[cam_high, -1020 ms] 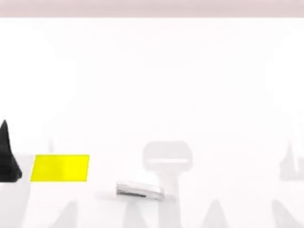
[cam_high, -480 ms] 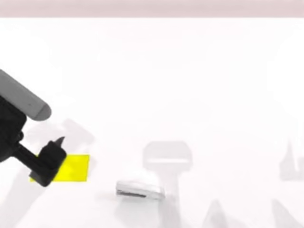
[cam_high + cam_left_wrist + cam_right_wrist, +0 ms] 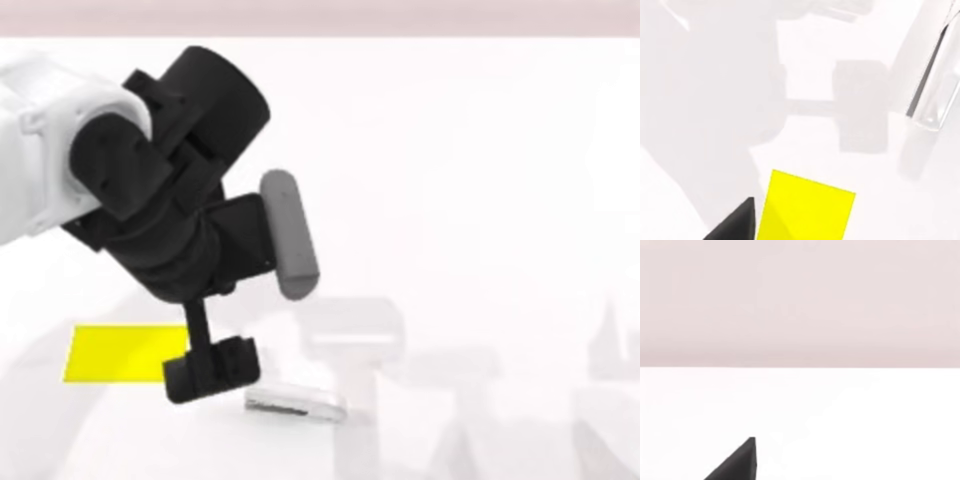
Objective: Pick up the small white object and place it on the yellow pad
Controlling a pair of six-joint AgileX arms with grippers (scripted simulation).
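Note:
The small white object (image 3: 295, 402) lies flat near the table's front edge, its dark slit facing the front; it also shows in the left wrist view (image 3: 936, 82). To its left lies the yellow pad (image 3: 120, 352), seen as well under the left wrist camera (image 3: 807, 210). My left gripper (image 3: 212, 370) hangs over the pad's right end, just left of the white object, open and holding nothing; one dark fingertip (image 3: 737, 226) shows. The right arm is outside the top view; its dark fingertip (image 3: 740, 462) shows over bare table, with nothing held.
The left arm's bulky black and white body (image 3: 150, 200) and its grey rounded slab (image 3: 288, 232) fill the table's left half. Pale grey shadows (image 3: 352, 335) lie on the white table. A pinkish band (image 3: 320, 18) runs along the far edge.
My left arm has swung in from the left edge toward the right and now hangs over the pad's right end, beside the white object. Pad and white object have not moved.

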